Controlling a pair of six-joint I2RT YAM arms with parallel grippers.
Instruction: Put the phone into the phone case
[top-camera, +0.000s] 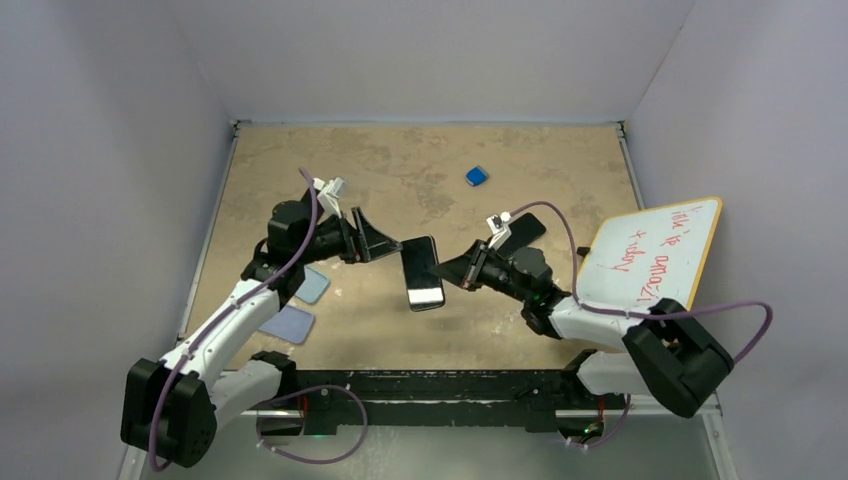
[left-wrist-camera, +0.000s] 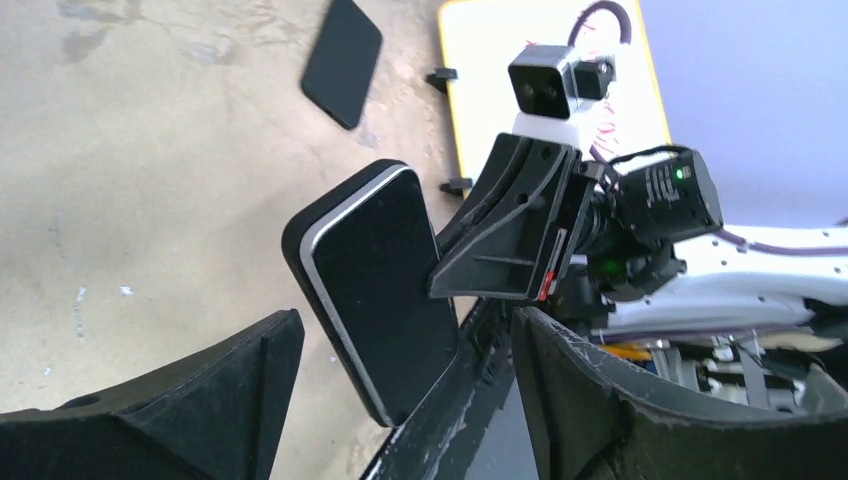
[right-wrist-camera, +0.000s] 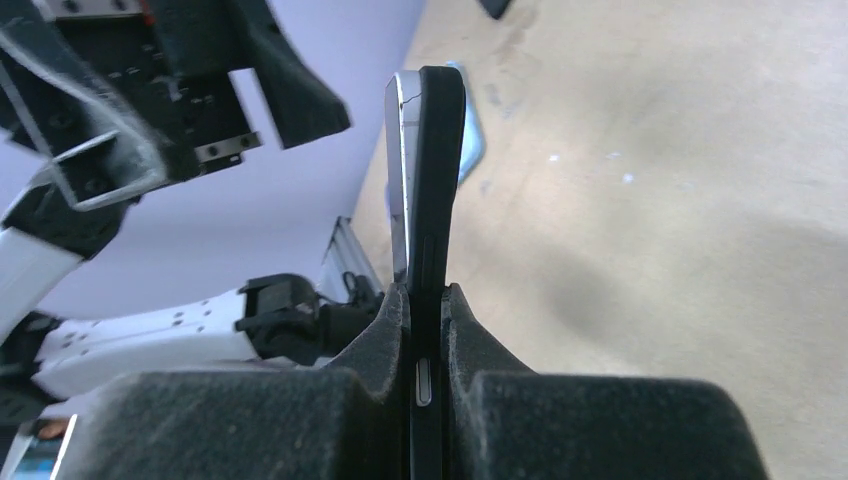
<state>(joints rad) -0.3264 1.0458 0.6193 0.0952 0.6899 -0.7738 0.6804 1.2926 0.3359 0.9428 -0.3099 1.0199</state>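
A phone (top-camera: 422, 272) with a dark screen and silver rim hangs above the table between the two arms. Edge-on in the right wrist view, the silver phone (right-wrist-camera: 398, 180) lies against a black case (right-wrist-camera: 440, 180). The rim stands slightly proud at the far end. My right gripper (top-camera: 452, 270) is shut on the near edge of the cased phone, fingers (right-wrist-camera: 380, 330) pressing both faces. My left gripper (top-camera: 388, 245) is open. Its jaws straddle a corner of the phone (left-wrist-camera: 385, 270) without touching it.
A second flat black slab (top-camera: 520, 232) lies on the table behind the right wrist; it also shows in the left wrist view (left-wrist-camera: 342, 60). A whiteboard (top-camera: 655, 250) leans at the right. A small blue object (top-camera: 477, 176) lies farther back. Two pale blue pads (top-camera: 313, 285) lie at the left.
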